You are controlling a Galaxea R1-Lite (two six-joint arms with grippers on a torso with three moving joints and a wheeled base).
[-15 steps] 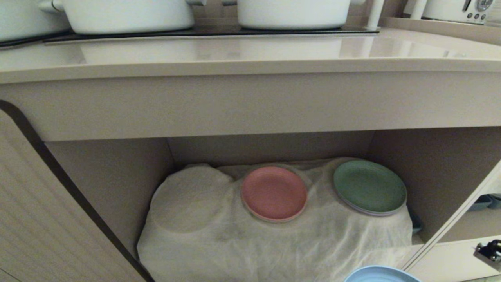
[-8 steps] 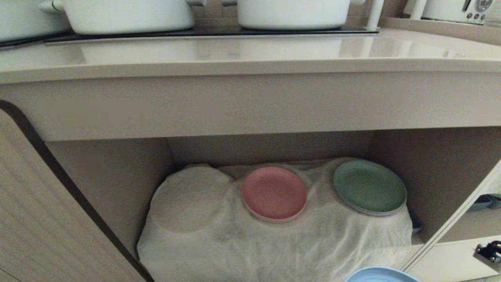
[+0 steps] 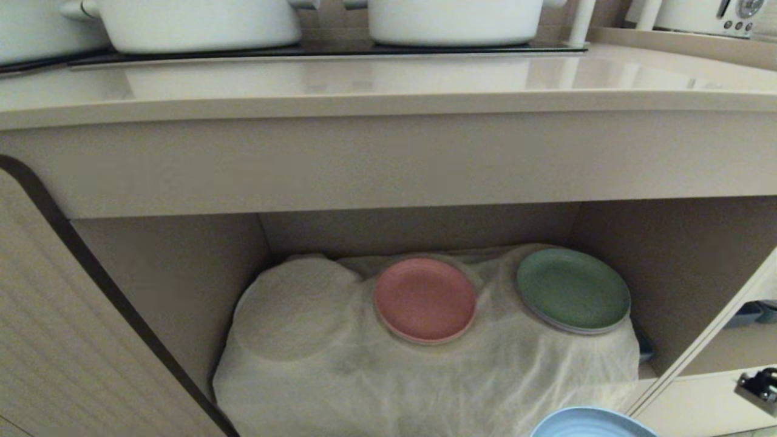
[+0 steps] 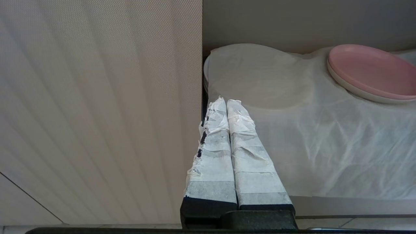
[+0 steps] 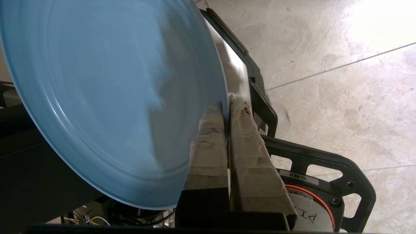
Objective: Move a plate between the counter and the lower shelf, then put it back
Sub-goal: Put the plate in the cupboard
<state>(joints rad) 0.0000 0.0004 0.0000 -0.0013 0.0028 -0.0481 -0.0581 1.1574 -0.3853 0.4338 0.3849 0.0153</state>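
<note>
right hand (image 5: 226,107) pinches plate (image 5: 107,97) rim, plate at bottom right of head view, off shelf (image 3: 364,364) and counter (image 3: 364,91) | left hand (image 4: 224,104) closed, empty, idle by shelf | stage: mid-transfer, set-down and return likely left

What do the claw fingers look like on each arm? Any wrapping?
Left claw: two long tapered fingers wrapped in wrinkled white tape, frayed along one edge, on a black base. Right claw: the same tapered shape, tape looking tan, black base.
</note>
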